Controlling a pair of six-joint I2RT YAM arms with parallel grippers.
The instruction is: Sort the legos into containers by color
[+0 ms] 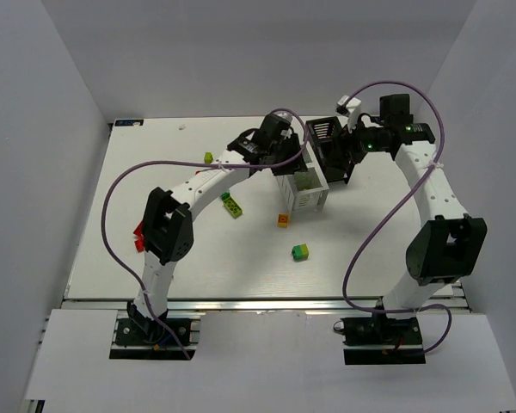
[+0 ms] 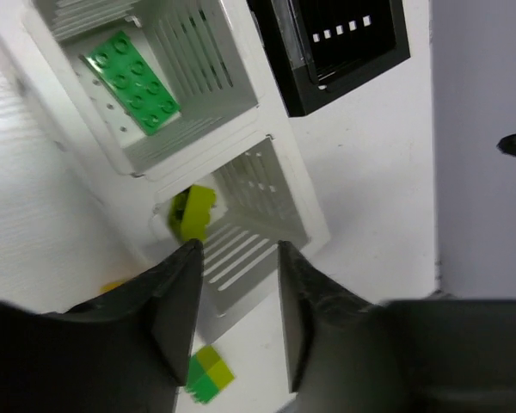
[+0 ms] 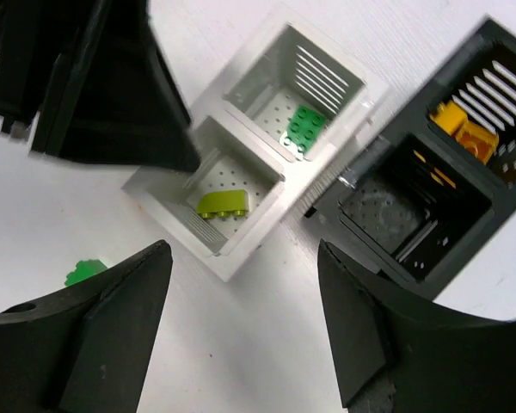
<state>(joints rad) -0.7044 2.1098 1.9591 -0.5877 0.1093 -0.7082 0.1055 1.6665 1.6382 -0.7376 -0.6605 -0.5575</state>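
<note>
Enclosing a white table, grey walls; left pincer narrowly parted, right pincer wide.

Both arms stretched forward and bent inward; the left gripper hung with jaws slightly parted, the right gripper spread wide.

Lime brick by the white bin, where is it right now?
In the right wrist view the lime brick lies inside one compartment of the white bin, beside the compartment holding the green brick, just under the left end effector.
</note>
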